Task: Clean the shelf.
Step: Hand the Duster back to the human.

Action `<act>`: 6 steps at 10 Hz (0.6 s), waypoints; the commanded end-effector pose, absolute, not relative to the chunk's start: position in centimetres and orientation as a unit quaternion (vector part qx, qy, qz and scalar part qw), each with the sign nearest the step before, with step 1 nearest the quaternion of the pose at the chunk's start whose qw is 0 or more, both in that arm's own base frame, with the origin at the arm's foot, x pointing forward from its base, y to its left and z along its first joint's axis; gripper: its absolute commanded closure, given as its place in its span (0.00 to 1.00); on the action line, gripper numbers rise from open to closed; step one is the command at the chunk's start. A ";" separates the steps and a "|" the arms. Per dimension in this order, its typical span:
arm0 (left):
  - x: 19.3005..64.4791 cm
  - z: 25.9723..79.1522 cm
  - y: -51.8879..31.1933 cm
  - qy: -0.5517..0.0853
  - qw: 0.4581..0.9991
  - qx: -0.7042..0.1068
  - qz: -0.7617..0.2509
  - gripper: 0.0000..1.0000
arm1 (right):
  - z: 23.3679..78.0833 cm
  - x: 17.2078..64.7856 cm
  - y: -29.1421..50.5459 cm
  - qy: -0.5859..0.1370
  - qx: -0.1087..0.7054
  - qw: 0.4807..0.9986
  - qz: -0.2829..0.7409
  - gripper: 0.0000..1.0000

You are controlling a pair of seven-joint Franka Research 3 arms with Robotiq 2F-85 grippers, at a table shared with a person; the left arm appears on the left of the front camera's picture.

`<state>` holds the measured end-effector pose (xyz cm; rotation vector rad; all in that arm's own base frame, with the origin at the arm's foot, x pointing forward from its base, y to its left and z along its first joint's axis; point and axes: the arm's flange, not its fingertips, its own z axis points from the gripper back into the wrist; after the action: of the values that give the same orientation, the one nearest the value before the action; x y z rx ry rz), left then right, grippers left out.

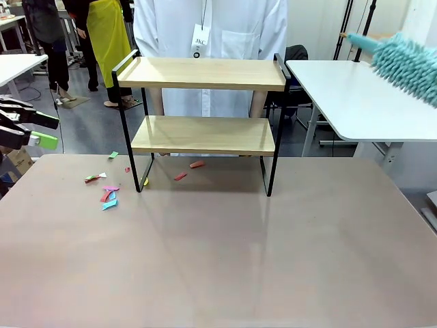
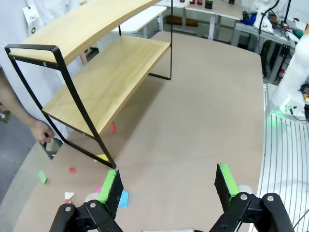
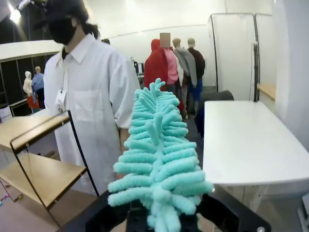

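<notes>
The shelf (image 1: 203, 135) stands at the table's far middle, two light wood boards in a black frame, both boards bare. In the left wrist view the shelf (image 2: 104, 79) lies ahead and to the left. Coloured paper scraps (image 1: 108, 193) lie on the table left of its legs, and red scraps (image 1: 188, 170) lie under it. My left gripper (image 1: 34, 131) hovers open at the far left edge, its green pads (image 2: 109, 185) wide apart with nothing between them. My right gripper (image 3: 160, 223) is shut on a fluffy teal duster (image 3: 157, 154), which is raised high at the right (image 1: 408, 65), away from the shelf.
A person in a white coat (image 1: 212, 31) stands right behind the shelf, one hand (image 2: 41, 130) low by its leg. A white side table (image 1: 355, 102) sits at the right under the duster. The near half of the brown table (image 1: 225, 260) is free room.
</notes>
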<state>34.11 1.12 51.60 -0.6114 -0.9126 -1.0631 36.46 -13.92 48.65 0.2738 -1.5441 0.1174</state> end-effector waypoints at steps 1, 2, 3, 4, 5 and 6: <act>34.4 51.5 1.0 -0.426 0.709 -0.281 -0.486 0.00 | 43.6 33.4 -11.5 -0.686 0.119 0.717 0.042 0.83; 34.4 51.5 1.0 -0.426 0.709 -0.281 -0.486 0.00 | 42.1 33.0 -11.0 -0.678 0.129 0.723 0.039 0.83; 34.4 51.5 1.0 -0.426 0.709 -0.281 -0.486 0.00 | 40.7 32.6 -10.4 -0.669 0.129 0.730 0.040 0.83; 34.4 51.5 1.0 -0.426 0.709 -0.281 -0.486 0.00 | 39.4 32.1 -10.2 -0.664 0.131 0.736 0.039 0.83; 34.4 51.5 1.0 -0.426 0.709 -0.281 -0.486 0.00 | 38.8 31.9 -10.1 -0.660 0.130 0.738 0.041 0.83; 34.4 51.5 1.0 -0.426 0.709 -0.281 -0.486 0.00 | 38.8 32.0 -10.5 -0.684 0.127 0.717 0.047 0.83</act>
<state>34.12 1.08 51.62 -0.6126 -0.9113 -1.0651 38.89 -12.63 41.49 0.3281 -1.4202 0.0936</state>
